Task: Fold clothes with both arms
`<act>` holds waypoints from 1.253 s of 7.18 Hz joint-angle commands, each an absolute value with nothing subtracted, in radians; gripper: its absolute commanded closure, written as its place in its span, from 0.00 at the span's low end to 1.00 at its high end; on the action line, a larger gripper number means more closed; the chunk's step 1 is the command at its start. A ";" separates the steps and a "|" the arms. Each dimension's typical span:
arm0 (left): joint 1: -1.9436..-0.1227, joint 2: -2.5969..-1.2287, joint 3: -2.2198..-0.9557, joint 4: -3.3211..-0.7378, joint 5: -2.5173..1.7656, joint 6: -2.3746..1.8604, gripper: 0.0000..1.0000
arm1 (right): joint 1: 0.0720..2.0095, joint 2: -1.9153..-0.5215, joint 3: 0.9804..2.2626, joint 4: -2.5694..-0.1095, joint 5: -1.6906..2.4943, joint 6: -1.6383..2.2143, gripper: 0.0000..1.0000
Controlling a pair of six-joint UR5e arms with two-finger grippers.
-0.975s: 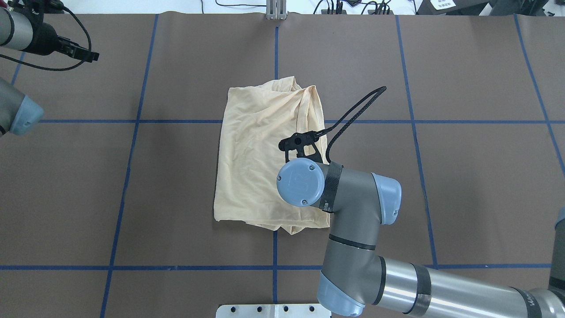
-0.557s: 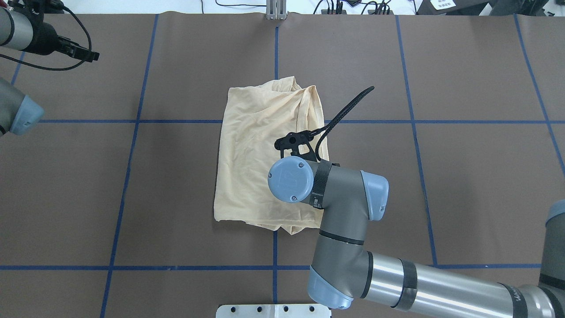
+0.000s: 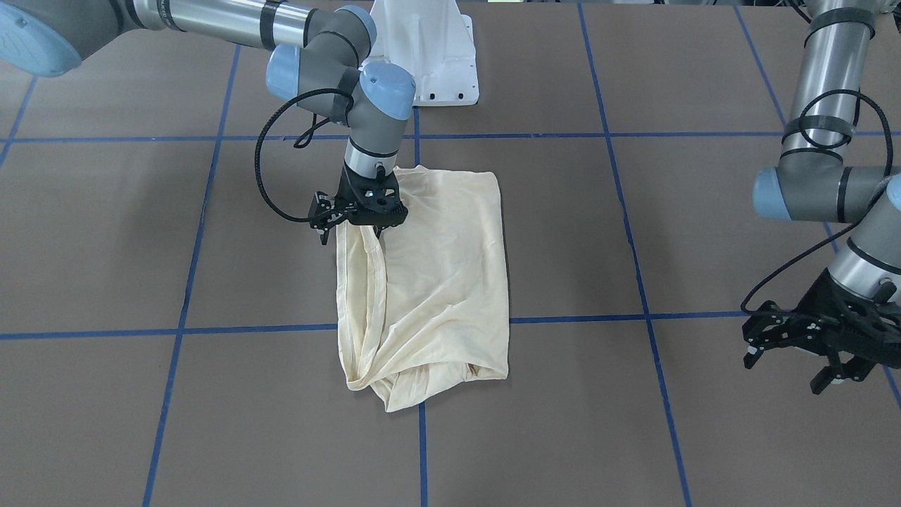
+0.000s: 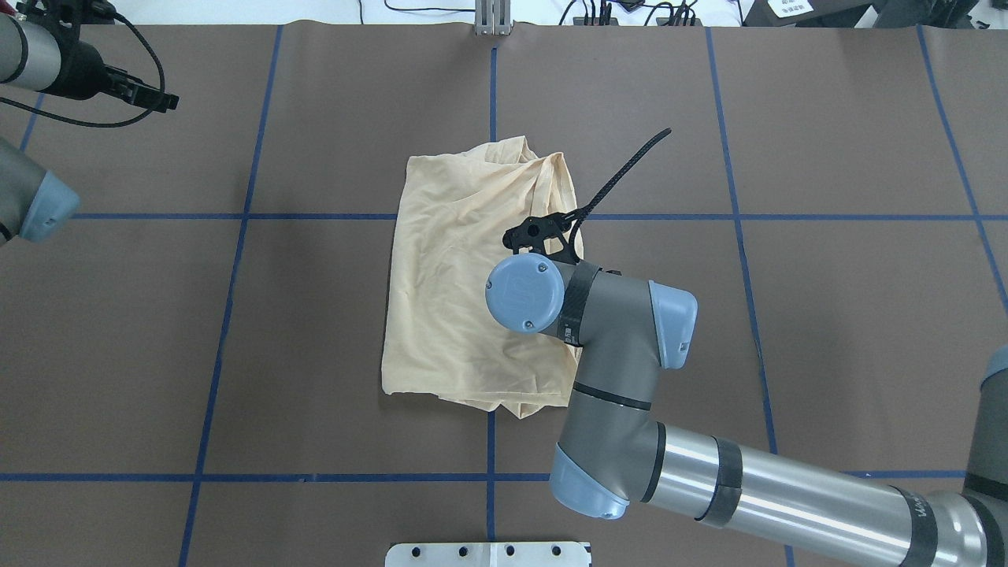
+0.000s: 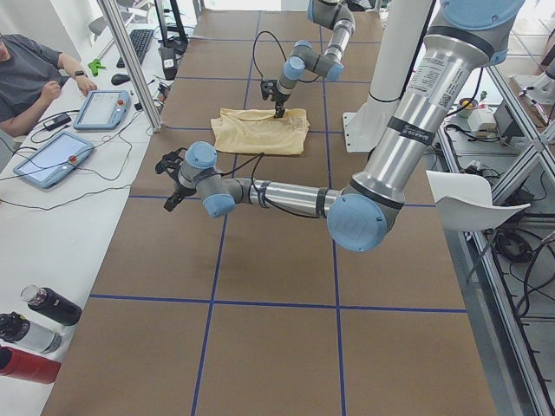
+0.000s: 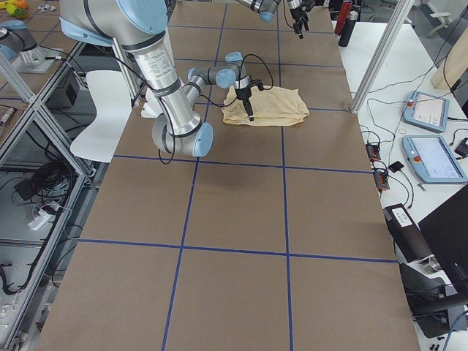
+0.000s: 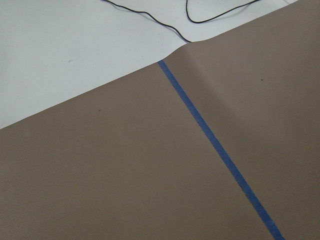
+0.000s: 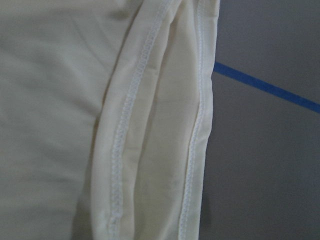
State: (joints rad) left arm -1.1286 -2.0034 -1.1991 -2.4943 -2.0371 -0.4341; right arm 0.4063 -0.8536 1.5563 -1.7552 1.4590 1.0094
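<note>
The pale cream-yellow shirt [image 3: 436, 282] lies folded into a rough rectangle at the table's middle, plain side up [image 4: 457, 276]; no print or label shows. My right gripper [image 3: 372, 231] slants down at the shirt's hemmed edge on my right side, fingertips at the cloth. It is open and holds nothing. The right wrist view shows only the doubled stitched hem [image 8: 150, 150] and brown table. My left gripper [image 3: 836, 380] hovers open and empty far off at my left, over bare table [image 4: 161, 100]. The left wrist view shows only table.
Blue tape lines [image 4: 492, 94] grid the brown table cover. The white pedestal base [image 3: 436, 63] stands behind the shirt. A seated operator [image 5: 35, 74] with control tablets [image 5: 102, 108] is at the table's far side, and bottles [image 5: 35, 321] stand there too.
My right arm shifted a little to my left, then forward along the shirt's right edge. The shirt kept its shape. The left arm barely moved.
</note>
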 commanded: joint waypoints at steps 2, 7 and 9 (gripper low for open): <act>-1.126 -2.005 -1.198 -2.494 -2.037 -0.434 0.00 | 0.459 -0.891 1.571 -1.795 1.470 0.918 0.00; -1.127 -2.005 -1.228 -2.493 -2.043 -0.521 0.00 | 0.468 -1.028 1.802 -1.734 1.502 0.986 0.00; -1.036 -1.962 -1.378 -2.482 -2.028 -0.738 0.00 | 0.471 -1.055 1.809 -1.488 1.566 1.099 0.00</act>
